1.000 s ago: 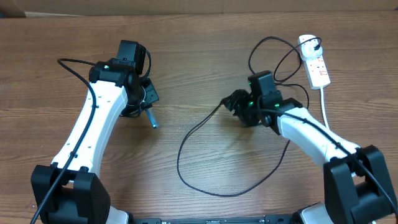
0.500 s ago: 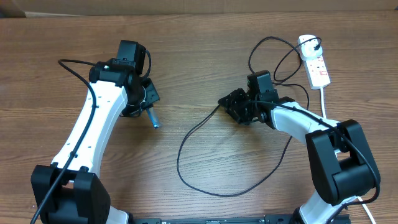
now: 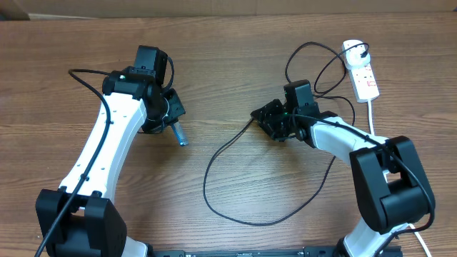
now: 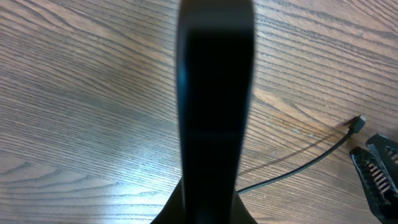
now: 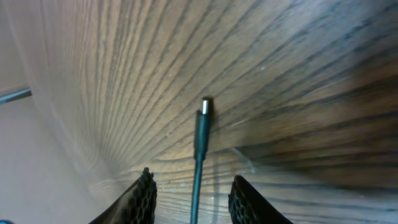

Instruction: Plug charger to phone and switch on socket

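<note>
My left gripper (image 3: pixel 171 123) is shut on the phone (image 3: pixel 179 135), held on edge well above the table. In the left wrist view the phone is a dark upright slab (image 4: pixel 214 93) filling the middle. The charger cable (image 3: pixel 214 160) loops across the table to the socket (image 3: pixel 360 68) at the back right. My right gripper (image 3: pixel 263 118) is open, low over the table. Its fingers (image 5: pixel 193 177) straddle the cable just behind the connector tip (image 5: pixel 203 107). The tip (image 4: pixel 357 123) also shows in the left wrist view, lying on the wood.
The socket's thick white lead (image 3: pixel 373 121) runs down the right side of the table. Loops of black cable (image 3: pixel 314 61) lie between the right arm and the socket. A black cable of the left arm (image 3: pixel 86 78) arcs at the far left.
My right gripper has moved a little left and turned, its arm folding in. The phone in my left gripper has shifted slightly right. The cable lies as before.
</note>
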Tool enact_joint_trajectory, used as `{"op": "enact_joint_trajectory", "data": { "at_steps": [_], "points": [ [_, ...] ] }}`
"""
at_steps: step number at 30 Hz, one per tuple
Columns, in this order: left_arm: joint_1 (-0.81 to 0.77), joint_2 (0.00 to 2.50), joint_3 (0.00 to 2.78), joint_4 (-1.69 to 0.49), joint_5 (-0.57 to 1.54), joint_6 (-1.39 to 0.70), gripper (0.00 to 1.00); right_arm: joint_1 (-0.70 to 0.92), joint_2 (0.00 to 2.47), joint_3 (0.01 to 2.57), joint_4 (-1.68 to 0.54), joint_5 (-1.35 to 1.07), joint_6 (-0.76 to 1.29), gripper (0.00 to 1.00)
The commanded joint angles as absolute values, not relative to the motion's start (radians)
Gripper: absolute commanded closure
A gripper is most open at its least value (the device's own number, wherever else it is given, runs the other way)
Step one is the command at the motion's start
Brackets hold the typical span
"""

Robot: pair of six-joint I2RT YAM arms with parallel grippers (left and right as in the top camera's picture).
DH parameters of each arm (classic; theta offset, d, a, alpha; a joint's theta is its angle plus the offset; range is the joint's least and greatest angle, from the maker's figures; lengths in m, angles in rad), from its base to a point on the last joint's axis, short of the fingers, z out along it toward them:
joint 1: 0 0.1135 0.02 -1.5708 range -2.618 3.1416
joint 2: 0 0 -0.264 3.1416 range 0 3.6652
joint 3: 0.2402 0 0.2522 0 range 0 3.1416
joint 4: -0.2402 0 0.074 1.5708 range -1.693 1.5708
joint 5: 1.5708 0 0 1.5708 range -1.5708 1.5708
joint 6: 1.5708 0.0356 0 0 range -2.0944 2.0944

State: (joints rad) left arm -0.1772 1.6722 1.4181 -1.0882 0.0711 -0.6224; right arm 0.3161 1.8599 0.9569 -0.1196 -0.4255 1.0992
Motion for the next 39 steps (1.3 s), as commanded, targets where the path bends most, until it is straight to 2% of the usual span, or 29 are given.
{"op": "enact_joint_trajectory", "data": {
  "at_steps": [1,9,14,30,39],
  "points": [
    [-0.177,1.669,1.422,-1.08,0.079,-0.631,0.96,0.321,1.886,0.961,-0.111,-0.404,1.119,0.63],
    [-0.177,1.669,1.422,-1.081,0.079,-0.631,0.96,0.319,1.945,0.962,-0.079,-0.405,1.129,0.65],
    [-0.177,1.669,1.422,-1.077,0.08,-0.631,0.96,0.319,1.946,0.962,-0.075,-0.406,1.13,0.72],
    [-0.177,1.669,1.422,-1.081,0.079,-0.627,0.96,0.319,1.964,0.962,-0.02,-0.431,1.137,0.73],
    [-0.177,1.669,1.422,-1.081,0.08,-0.624,0.96,0.318,1.968,0.962,-0.039,-0.425,1.137,0.79]
  ]
}}
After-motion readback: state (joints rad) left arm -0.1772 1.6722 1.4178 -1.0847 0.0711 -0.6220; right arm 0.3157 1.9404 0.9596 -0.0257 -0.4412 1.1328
